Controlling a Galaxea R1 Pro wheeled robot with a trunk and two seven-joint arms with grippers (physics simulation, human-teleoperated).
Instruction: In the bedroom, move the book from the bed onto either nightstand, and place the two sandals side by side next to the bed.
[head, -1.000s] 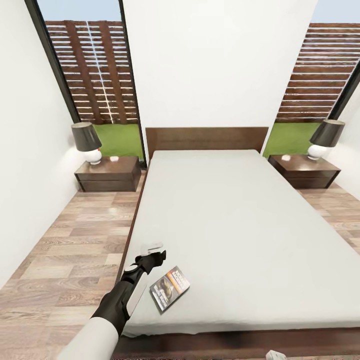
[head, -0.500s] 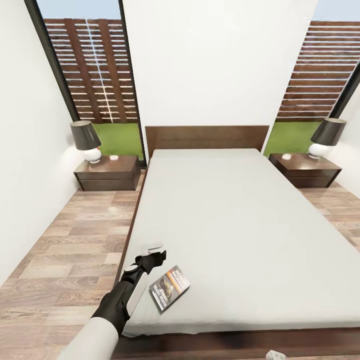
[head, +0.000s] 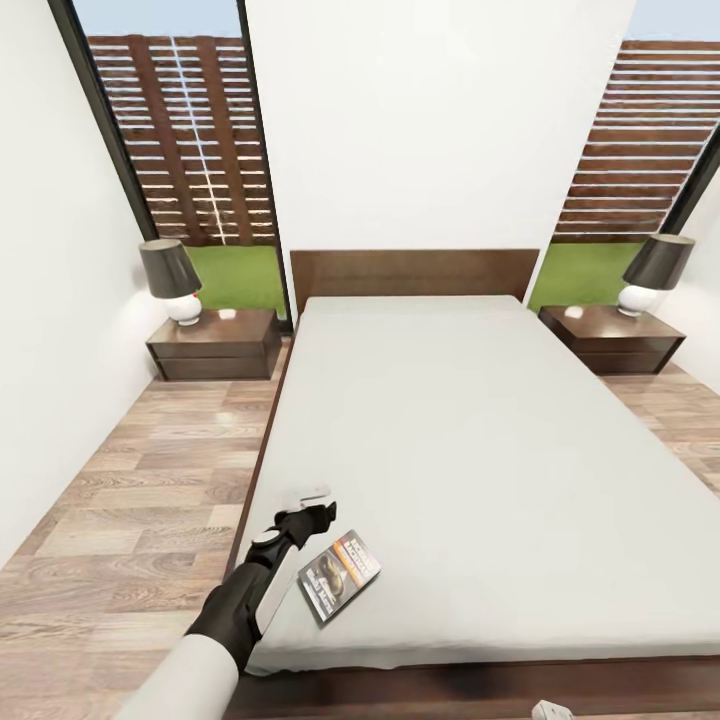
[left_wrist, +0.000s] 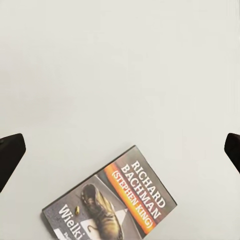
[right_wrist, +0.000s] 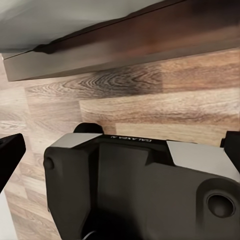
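The book (head: 340, 576) lies flat on the bed's pale grey mattress (head: 470, 450), near its front left corner. In the left wrist view the book (left_wrist: 112, 200) shows its orange "(STEPHEN KING)" band and a dark picture. My left gripper (head: 316, 516) hovers over the mattress just left of and beyond the book; it is open (left_wrist: 120, 150), its dark fingertips (left_wrist: 10, 155) spread wide with nothing between them. My right gripper (right_wrist: 120, 150) is open too, low beside the bed frame (right_wrist: 125, 45) over the plank floor. Both nightstands (head: 215, 343) (head: 612, 340) flank the headboard. The sandals are out of view.
Each nightstand carries a dark-shaded lamp (head: 170, 282) (head: 652, 272) and a small white item. Wood floor (head: 130, 500) runs along both sides of the bed. White walls and tall windows close the room. My own dark base (right_wrist: 135, 190) sits under the right gripper.
The head camera has shifted slightly, so the whole scene sits a little differently. My left gripper has edged a bit further over the mattress. The book has not moved.
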